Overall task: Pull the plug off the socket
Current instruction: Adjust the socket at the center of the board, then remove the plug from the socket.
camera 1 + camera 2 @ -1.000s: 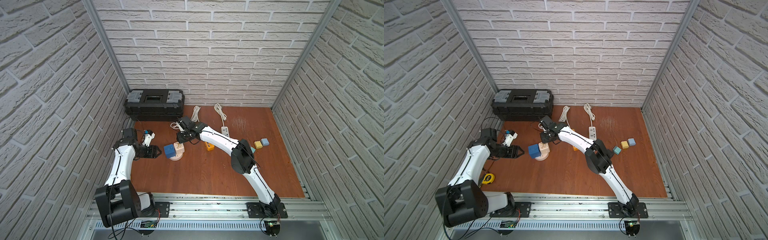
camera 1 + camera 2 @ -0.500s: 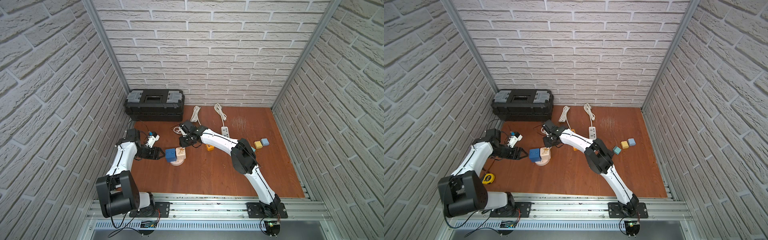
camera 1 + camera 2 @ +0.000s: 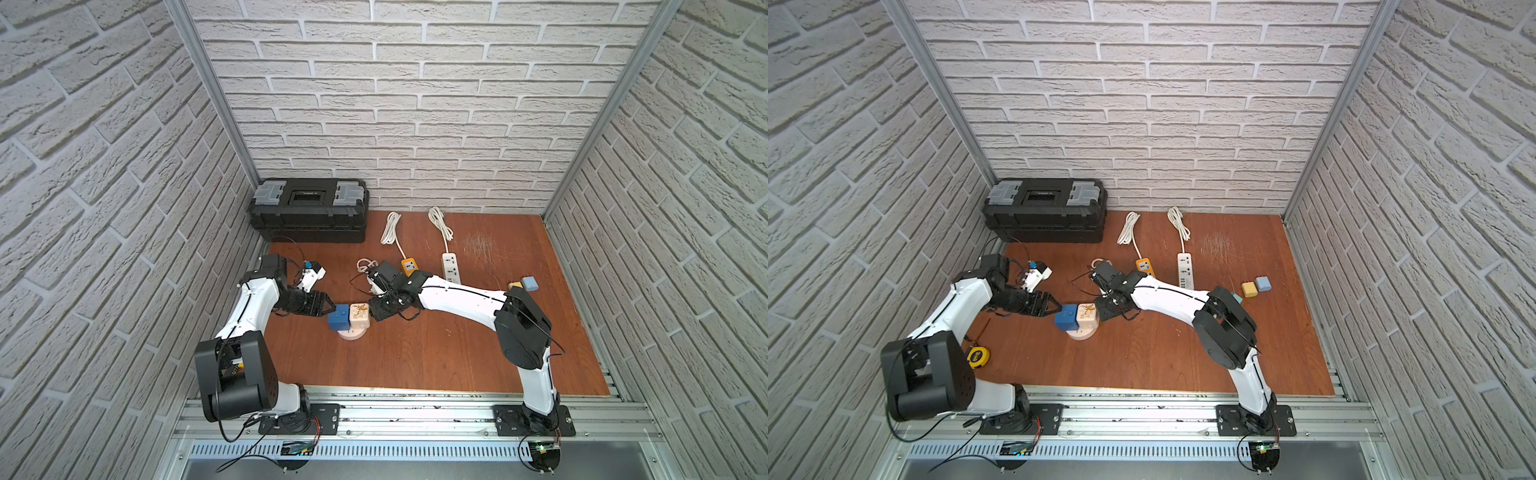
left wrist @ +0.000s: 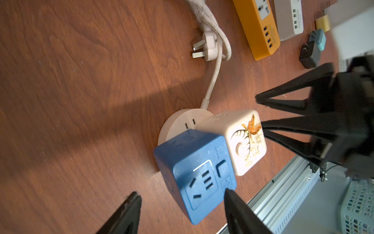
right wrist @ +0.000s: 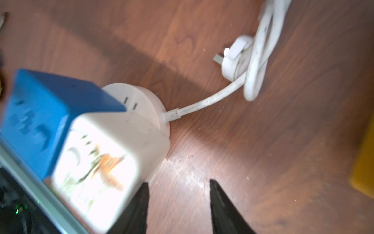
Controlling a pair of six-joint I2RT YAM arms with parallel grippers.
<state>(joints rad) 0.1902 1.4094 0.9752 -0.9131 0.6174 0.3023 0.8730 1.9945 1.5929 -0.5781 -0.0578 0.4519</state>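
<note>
A round white socket (image 3: 352,333) (image 3: 1081,333) lies on the brown floor with two cube plugs in it: a blue cube (image 3: 338,318) (image 4: 194,174) and a cream cube with an orange drawing (image 3: 360,316) (image 5: 97,162). My left gripper (image 3: 330,306) (image 4: 180,192) is open at the blue cube's left side. One of its fingertips (image 4: 227,192) is at the cube's corner. My right gripper (image 3: 374,313) (image 5: 178,182) is open just right of the cream cube, with bare floor between its fingers. The socket's white cord and its own plug (image 5: 236,56) lie loose behind it.
A black toolbox (image 3: 309,208) stands at the back left. An orange power strip (image 3: 408,266) and a white power strip (image 3: 451,268) lie behind my right arm. Small yellow and blue blocks (image 3: 525,284) sit at the right, and a yellow tape measure (image 3: 978,356) at the left.
The socket with both cubes has slid a little toward the front. My right gripper came forward with it and its jaws widened. My left gripper moved right, up to the blue cube.
</note>
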